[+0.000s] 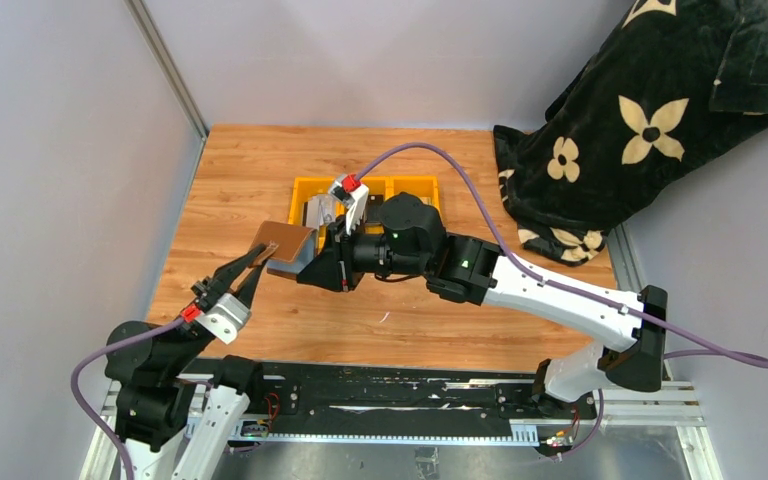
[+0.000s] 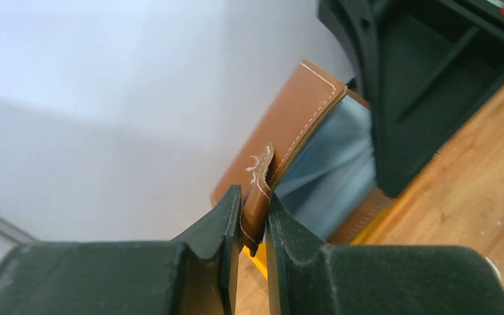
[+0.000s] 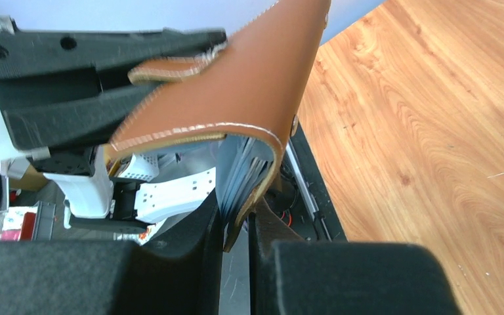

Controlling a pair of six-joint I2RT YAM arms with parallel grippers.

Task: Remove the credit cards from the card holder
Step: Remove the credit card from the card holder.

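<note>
The left gripper (image 2: 252, 220) is almost closed, pinching the small brown tab (image 2: 261, 187) of the card holder (image 2: 295, 115). The right gripper (image 3: 236, 233) is almost closed too, on another edge of the holder, with leather and grey layers together between its fingers. The holder hangs between the two above the table (image 1: 250, 160), just in front of the yellow bins (image 1: 305, 186).

The leather looks light and floppy. It curls over in the right wrist view, so drawing the grippers apart should spread it open. The tab is a thin hold and may slip or strain at its stitching. The grey lining (image 2: 331, 161) shows, but I cannot make out the cards. They are probably thin, stiff and slick, best pinched by an exposed edge.

Bare wood lies open to the left and front. The bins' rim is close behind, and the right arm crowds the right side.
</note>
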